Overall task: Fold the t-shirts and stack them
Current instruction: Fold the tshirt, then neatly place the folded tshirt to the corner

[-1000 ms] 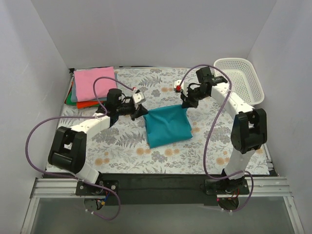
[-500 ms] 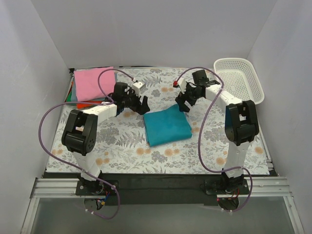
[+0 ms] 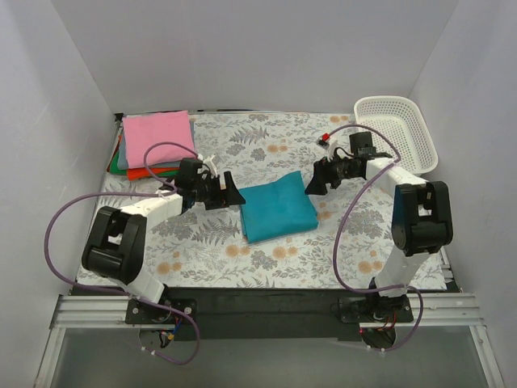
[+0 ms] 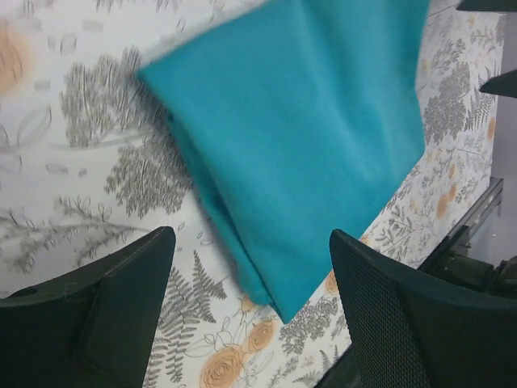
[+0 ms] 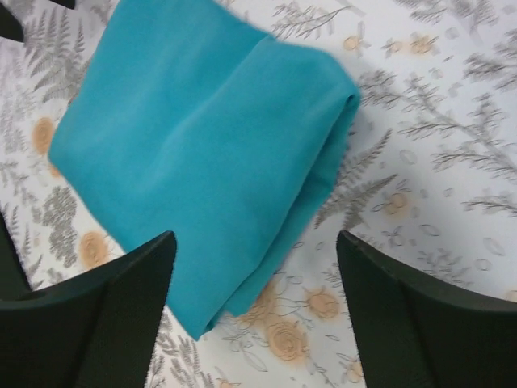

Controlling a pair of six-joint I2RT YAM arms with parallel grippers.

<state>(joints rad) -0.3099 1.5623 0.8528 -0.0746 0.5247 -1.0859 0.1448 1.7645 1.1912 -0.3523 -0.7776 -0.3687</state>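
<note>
While your left gripper (image 3: 230, 196) and right gripper (image 3: 314, 184) stood spread and empty, the teal t-shirt (image 3: 277, 212) lay folded between their fingers; stacking it on the pink-topped pile (image 3: 156, 139) likely remained.

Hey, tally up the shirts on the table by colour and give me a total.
teal shirt: 1
pink shirt: 1
grey shirt: 1
orange-red shirt: 1
green shirt: 1
Total: 5 shirts
</note>
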